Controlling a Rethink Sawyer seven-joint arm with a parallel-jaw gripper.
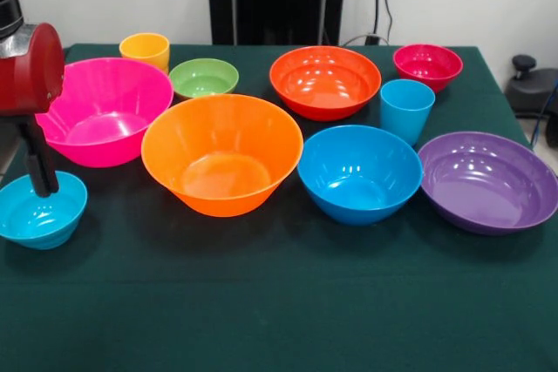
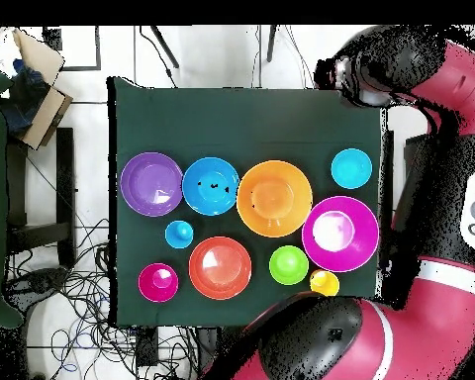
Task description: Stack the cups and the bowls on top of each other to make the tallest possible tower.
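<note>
Standing bowls: all eight sit apart and upright on the green counter [image 1: 261, 302], none nested, so no tower exists yet.
Large bowls: orange bowl [image 1: 222, 154] at the middle, pink bowl [image 1: 105, 111] just beside it; in the front view the orange rim overlaps the pink one's edge, so contact cannot be judged there.
Medium bowls: red-orange bowl [image 1: 325, 82] behind, blue bowl [image 1: 359, 172] and purple bowl [image 1: 488, 180] in the front row; the purple one is clipped by the picture's edge.
Small bowls: green bowl [image 1: 203, 77], magenta bowl [image 1: 427, 65], teal bowl [image 1: 41, 209] near the counter's corner.
Cups: yellow cup [image 1: 145, 50] partly hidden behind the pink bowl; light blue cup [image 1: 406, 109] has its base hidden behind the blue bowl.
Pincer: the pincer [image 1: 39, 167] hangs over the teal bowl, tips well above its rim; its dark fingers merge together in the front view, so whether it is released or clenched cannot be told.
Arm: red arm [image 1: 30, 67] is cut off at the edge in the front view; from overhead it wraps round the counter's side and the pincer itself is hard to pick out.
</note>
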